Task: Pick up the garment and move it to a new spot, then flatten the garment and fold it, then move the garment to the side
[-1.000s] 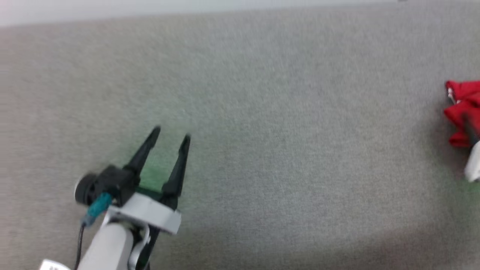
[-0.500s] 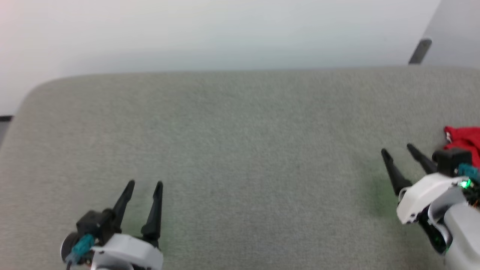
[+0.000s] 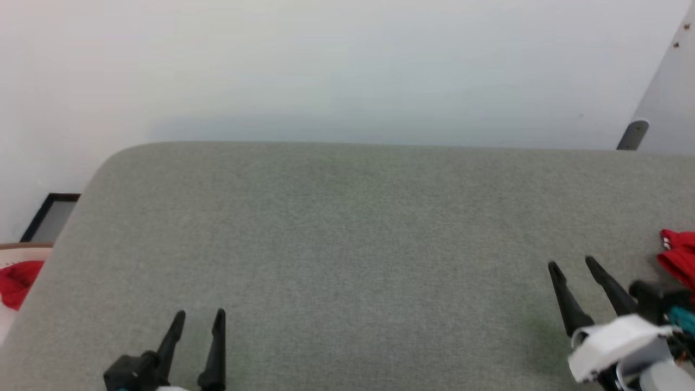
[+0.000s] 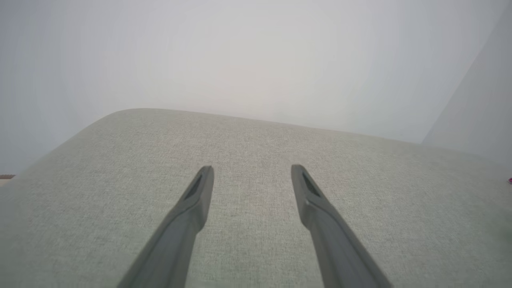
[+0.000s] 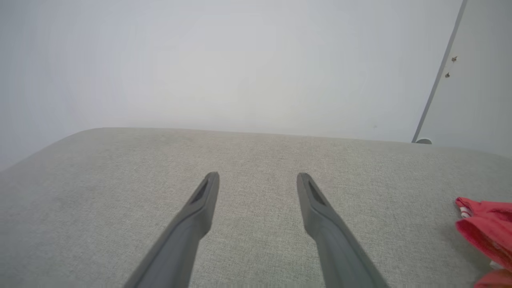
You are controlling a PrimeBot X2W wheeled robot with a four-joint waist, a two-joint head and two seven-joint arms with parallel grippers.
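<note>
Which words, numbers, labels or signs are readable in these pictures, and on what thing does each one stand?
None can be read.
The red garment, cut off by the right edge over the grey surface, shows a crumpled part with white trim; no number or label is visible there.
The red cloth at the far left shows no print either.

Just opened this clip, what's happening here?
Nothing is being handled right now. The robot's left jaws and right jaws both stand open and empty over the grey padded table. The red garment lies crumpled at the table's right edge, beside the right jaws but apart from them, which were at it earlier and have since drawn back. Another bit of red cloth sits off the table's left side.
</note>
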